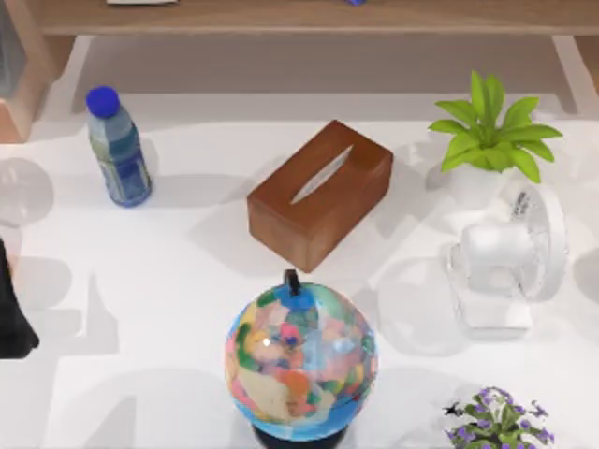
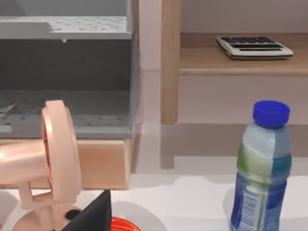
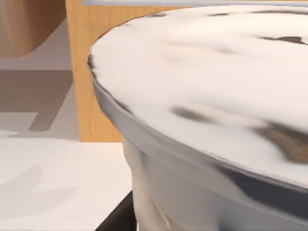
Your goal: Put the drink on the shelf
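A round container with a pale top smeared with dark grey-brown patches and a grey rim looms very close in the right wrist view. A dark part of my right gripper [image 3: 117, 215] shows just beside its lower wall. The shelf [image 1: 309, 17] is a long light-brown wooden board along the far edge of the table, and one of its wooden uprights [image 3: 91, 72] stands behind the drink. My left arm [image 1: 14, 318] is parked at the table's left edge, and a dark part of the left gripper [image 2: 94, 215] shows in the left wrist view.
The drink, a clear bottle with a blue cap [image 1: 117, 148], stands at the far left. A brown tissue box [image 1: 320, 192] lies mid-table and a globe [image 1: 299, 360] stands in front of it. On the right are a potted plant [image 1: 491, 140], a white fan [image 1: 510, 257] and purple flowers [image 1: 496, 421]. A pink fan [image 2: 53, 163] and a calculator [image 2: 253, 47] show too.
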